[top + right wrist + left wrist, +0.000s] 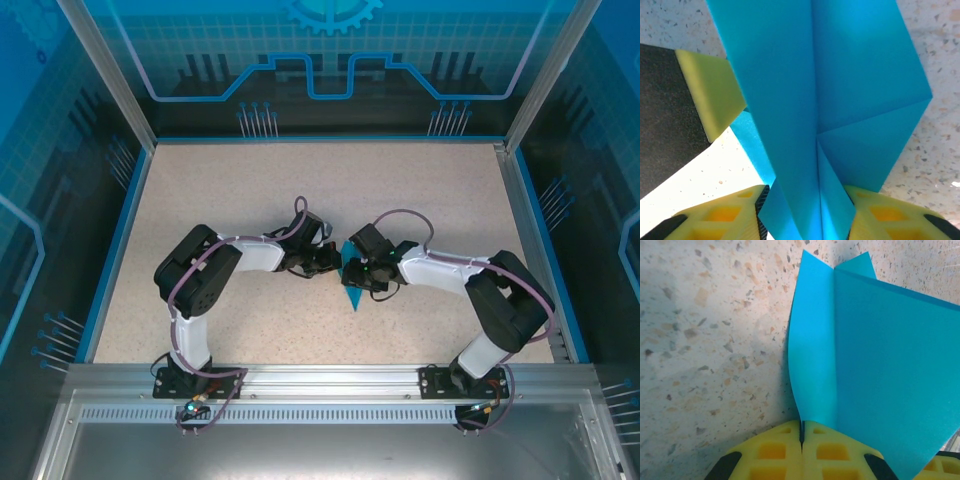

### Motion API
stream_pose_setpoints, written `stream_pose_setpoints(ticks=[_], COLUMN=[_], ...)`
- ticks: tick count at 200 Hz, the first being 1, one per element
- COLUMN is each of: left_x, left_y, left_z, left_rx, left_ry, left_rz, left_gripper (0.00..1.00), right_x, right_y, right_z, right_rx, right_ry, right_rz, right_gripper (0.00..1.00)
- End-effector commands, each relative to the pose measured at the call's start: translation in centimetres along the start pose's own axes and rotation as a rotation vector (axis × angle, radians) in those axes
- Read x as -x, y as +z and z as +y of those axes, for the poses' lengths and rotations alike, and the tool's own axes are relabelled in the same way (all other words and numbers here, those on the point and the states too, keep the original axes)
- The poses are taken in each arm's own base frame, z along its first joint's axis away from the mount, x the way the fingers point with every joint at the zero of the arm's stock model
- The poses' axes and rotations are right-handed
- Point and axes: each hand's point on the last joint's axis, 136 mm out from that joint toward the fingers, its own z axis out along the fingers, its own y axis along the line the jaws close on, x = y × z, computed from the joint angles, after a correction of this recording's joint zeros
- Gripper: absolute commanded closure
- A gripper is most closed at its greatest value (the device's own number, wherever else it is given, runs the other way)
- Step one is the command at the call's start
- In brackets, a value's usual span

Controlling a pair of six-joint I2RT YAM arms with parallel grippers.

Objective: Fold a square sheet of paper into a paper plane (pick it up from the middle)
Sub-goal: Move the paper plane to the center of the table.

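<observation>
The teal-blue sheet of paper (350,277) is folded into a plane-like dart with a centre ridge and slanted flaps, and hangs between the two arms at mid-table. My left gripper (801,432) is shut, its yellow pads pinching one thin flap of the paper (880,365). My right gripper (806,196) faces it from the other side, its fingers standing apart with the ridged paper (840,75) filling the gap between them. In the right wrist view a left finger (710,95) sits at the paper's left edge. Seen from above, both grippers meet at the paper, left gripper (330,262) and right gripper (360,272).
The speckled beige table (250,190) is bordered by a blue rim and glass walls (320,70). The arm bases are bolted to the metal rail (330,380) at the near edge.
</observation>
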Motion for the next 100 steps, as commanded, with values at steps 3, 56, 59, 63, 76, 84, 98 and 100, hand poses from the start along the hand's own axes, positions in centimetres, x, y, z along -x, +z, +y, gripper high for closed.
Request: stream_pose_setpoints(ticks=[3,56,59,63,76,84,98,100], left_x=[-0.3,-0.2,-0.2,-0.2,-0.1,-0.1,0.2,0.2], left_y=[0.0,-0.2,-0.3,-0.3,-0.5,-0.7,-1.3,-1.5], left_z=[1.1,1.0,1.0,0.9,0.7,0.5,0.1,0.1], left_rx=[0.035,0.035,0.035,0.035,0.032,0.030,0.032,0.034], left_ry=[-0.017,-0.024,-0.025,-0.028,-0.032,-0.036,-0.041,-0.041], left_rz=[0.009,0.006,0.006,0.004,0.003,0.001,-0.008,-0.011], left_gripper=[1.00,0.98,0.97,0.96,0.92,0.89,0.82,0.80], right_x=[-0.3,-0.5,-0.6,-0.6,0.0,0.0,0.0,-0.1], right_y=[-0.5,0.3,0.4,0.4,0.4,0.5,0.6,0.6], right_z=[-0.4,-0.8,-0.9,-1.0,-0.3,-0.4,-0.5,-0.5], right_rx=[-0.028,-0.058,-0.061,-0.066,-0.063,-0.073,-0.088,-0.091], right_ry=[0.005,0.004,0.004,0.005,0.001,0.001,-0.003,-0.004], right_rz=[-0.007,0.017,0.018,0.021,0.011,0.015,0.021,0.022], right_gripper=[0.62,0.72,0.72,0.72,0.73,0.73,0.74,0.74])
